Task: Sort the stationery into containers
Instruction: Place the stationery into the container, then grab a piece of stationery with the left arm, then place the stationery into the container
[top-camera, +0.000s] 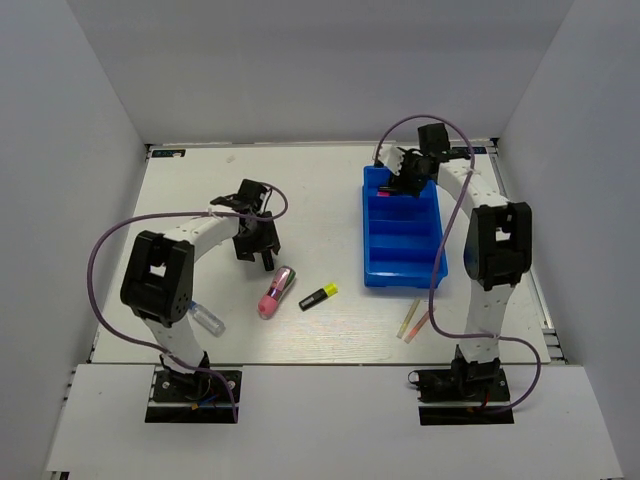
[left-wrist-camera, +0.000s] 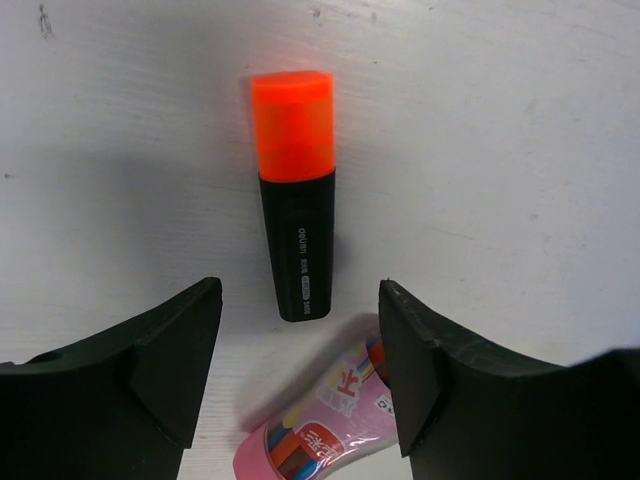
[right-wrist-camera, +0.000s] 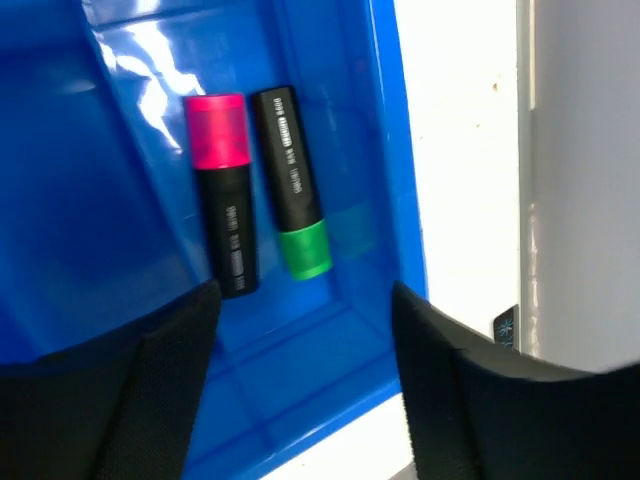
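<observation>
Left tool (left-wrist-camera: 300, 300) is released, orange highlighter (left-wrist-camera: 297, 200) just ahead between its tips. Right tool (right-wrist-camera: 305, 300) released too, pink highlighter (right-wrist-camera: 225, 200) and green highlighter (right-wrist-camera: 295, 185) just ahead in the tray (right-wrist-camera: 385, 150).

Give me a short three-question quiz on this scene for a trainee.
1. True or false: the pink-capped highlighter and the green-capped highlighter lie side by side in the blue tray.
2. The highlighter ahead of the left pincer has which cap: A yellow, B orange, C green?
3. What lies on the table beside the yellow-capped highlighter?
Key: 1 true; 2 B; 3 the pink-ended pack of coloured sticks.
</observation>
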